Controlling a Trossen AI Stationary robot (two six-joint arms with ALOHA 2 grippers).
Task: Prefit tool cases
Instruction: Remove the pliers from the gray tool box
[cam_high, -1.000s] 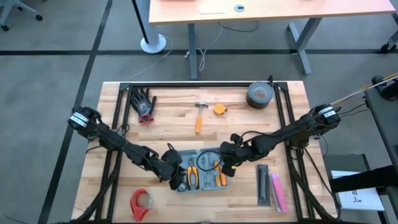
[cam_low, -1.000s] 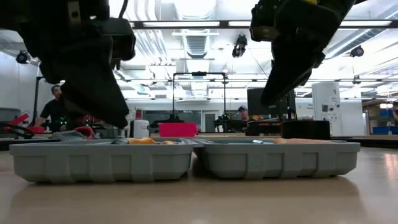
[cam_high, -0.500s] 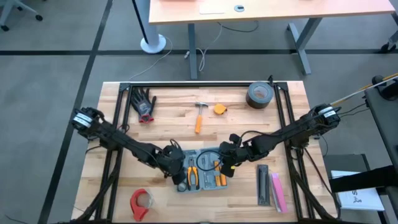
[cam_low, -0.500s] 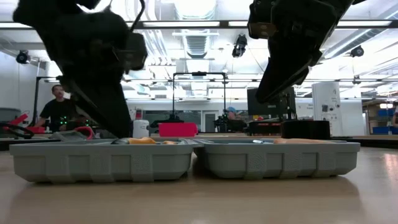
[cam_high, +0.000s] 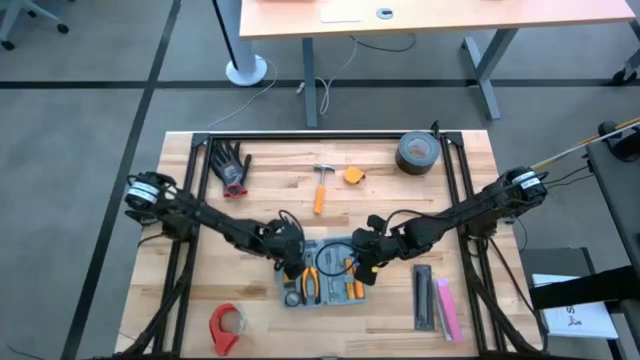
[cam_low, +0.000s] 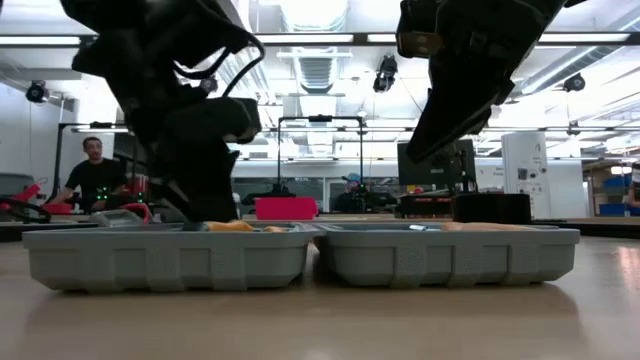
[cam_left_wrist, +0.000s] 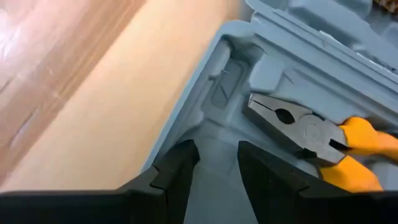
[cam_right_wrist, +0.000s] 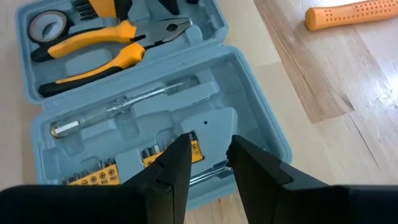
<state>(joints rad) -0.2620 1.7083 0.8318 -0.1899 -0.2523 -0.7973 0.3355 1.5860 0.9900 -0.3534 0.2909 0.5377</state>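
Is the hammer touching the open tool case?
Apart. The high view shows the hammer lying beyond the tool case, with bare wooden table between them.

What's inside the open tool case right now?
The tool case holds orange-handled pliers, a screwdriver, a tape roll and bits. The right gripper covers part of one half.

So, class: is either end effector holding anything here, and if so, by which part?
Neither holds anything. The left end effector stands open over a corner of the open blue-grey plastic tool case; the right end effector hovers open over its other half.
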